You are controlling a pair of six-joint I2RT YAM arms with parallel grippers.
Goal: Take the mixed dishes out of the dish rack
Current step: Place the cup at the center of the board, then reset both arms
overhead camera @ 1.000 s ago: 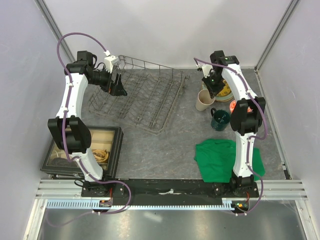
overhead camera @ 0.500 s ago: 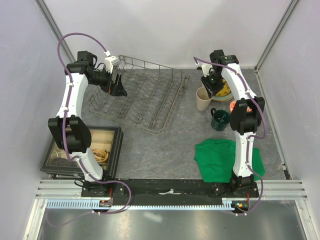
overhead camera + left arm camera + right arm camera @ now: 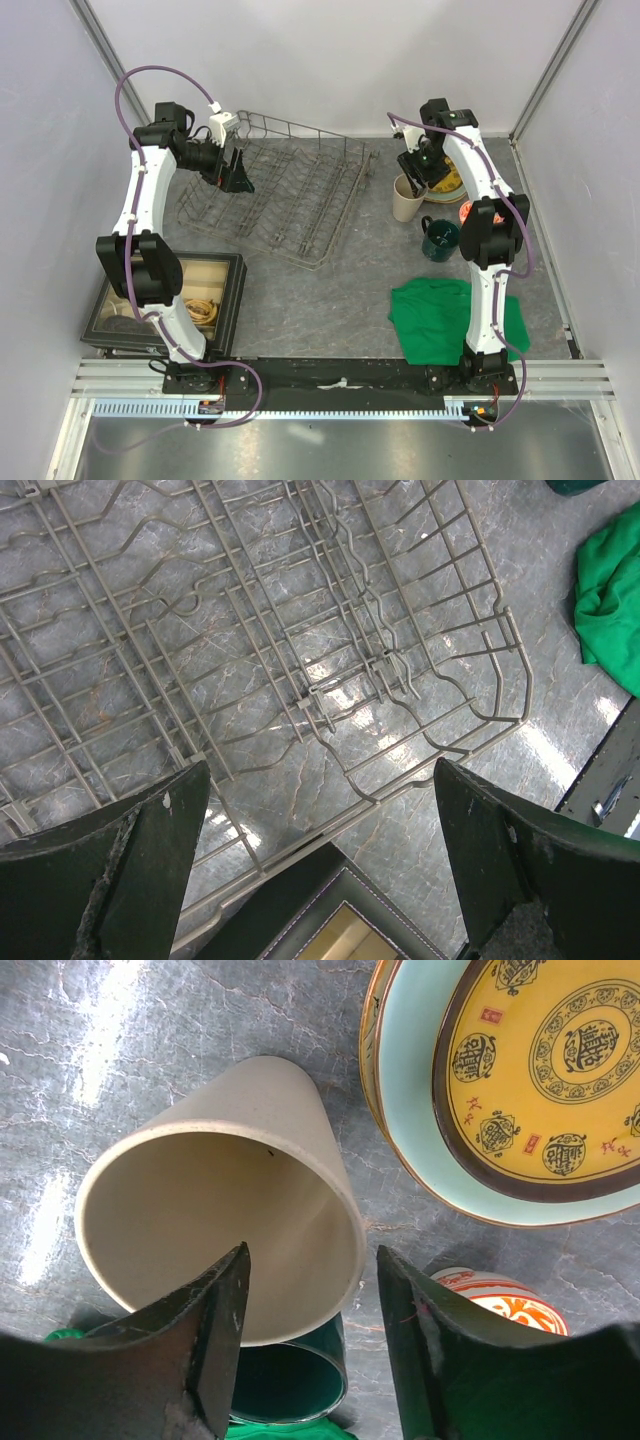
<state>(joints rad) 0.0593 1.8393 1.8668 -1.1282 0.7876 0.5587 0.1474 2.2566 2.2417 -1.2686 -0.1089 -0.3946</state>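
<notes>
The grey wire dish rack [image 3: 290,200] sits at the back left with no dishes in it, and its wires [image 3: 300,630] fill the left wrist view. My left gripper [image 3: 238,172] hangs open over the rack's left part, nothing between its fingers [image 3: 320,770]. The tall beige cup [image 3: 407,200] stands upright on the table at the right. My right gripper [image 3: 418,170] is open just above it, with the cup's rim [image 3: 200,1200] between the parted fingers [image 3: 312,1255]. Beside the cup are the yellow-patterned plate [image 3: 540,1070] on the mint-green plate [image 3: 420,1090], the red-and-white bowl [image 3: 500,1305] and the dark green mug [image 3: 440,240].
A green cloth [image 3: 440,315] lies in front of the mug, near the right arm's base. A black-framed tray [image 3: 230,290] stands at the front left, its corner [image 3: 300,900] just beyond the rack's near edge. Walls close in on both sides.
My right gripper's jaws have spread apart from the beige cup's rim, and the cup stays standing where it was. The left arm has not moved.
</notes>
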